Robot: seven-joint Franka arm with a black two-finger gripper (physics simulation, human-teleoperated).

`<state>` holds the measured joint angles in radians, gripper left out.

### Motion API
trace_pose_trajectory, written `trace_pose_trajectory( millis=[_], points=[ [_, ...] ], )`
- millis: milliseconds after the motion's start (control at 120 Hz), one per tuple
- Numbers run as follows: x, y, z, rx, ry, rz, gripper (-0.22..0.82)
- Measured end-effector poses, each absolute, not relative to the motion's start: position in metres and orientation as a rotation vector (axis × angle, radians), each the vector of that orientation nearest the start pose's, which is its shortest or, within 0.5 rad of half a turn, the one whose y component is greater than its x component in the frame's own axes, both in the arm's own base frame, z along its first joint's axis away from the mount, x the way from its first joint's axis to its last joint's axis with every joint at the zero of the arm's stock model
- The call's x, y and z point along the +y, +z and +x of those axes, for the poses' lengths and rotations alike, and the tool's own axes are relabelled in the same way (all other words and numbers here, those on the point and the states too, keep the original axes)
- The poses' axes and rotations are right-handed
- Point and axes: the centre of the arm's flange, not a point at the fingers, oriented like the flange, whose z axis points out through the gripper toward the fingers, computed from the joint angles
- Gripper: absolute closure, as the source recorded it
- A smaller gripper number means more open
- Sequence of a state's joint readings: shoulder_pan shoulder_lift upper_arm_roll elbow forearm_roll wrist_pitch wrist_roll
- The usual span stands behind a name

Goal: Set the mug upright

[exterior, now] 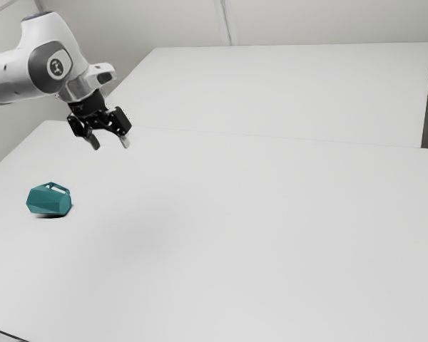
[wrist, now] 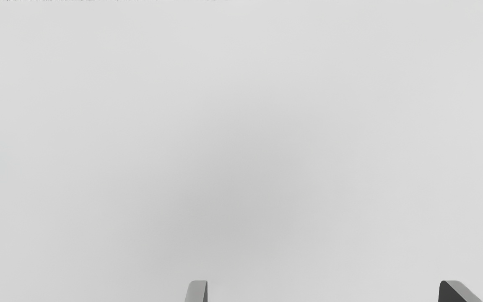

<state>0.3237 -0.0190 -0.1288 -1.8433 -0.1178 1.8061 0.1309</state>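
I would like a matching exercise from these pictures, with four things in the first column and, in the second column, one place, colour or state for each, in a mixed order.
Column 1
1. mug
2. fingers
3. table
4. arm

Column 2
A. comes in at the exterior view's upper left
B. teal, lying on its side
C. a pale surface with the teal thing on it
D. spread apart, with nothing gripped between them

Right pairs: 1-B, 2-D, 3-C, 4-A
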Motion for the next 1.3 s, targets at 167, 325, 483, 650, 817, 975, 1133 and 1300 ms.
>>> trace_pose_trajectory(
  millis=[167,325,483,650,817,975,1133,1300],
  points=[
    [0.206,0.509,0.523,-0.191,-0.079,-3.296,0.0],
    [0.301,0.482,0.496,-0.188,-0.138,-3.332,0.0],
    [0.364,0.463,0.489,-0.102,-0.247,-3.373,0.0],
    [0.423,0.44,0.476,-0.024,-0.349,-3.41,0.0],
    [0.474,0.406,0.476,0.078,-0.396,-3.469,0.0],
    [0.495,0.373,0.482,0.21,-0.399,-3.52,0.0],
    [0.506,0.349,0.486,0.324,-0.407,-3.553,0.0],
    [0.507,0.329,0.488,0.413,-0.419,-3.581,0.0]
  ],
)
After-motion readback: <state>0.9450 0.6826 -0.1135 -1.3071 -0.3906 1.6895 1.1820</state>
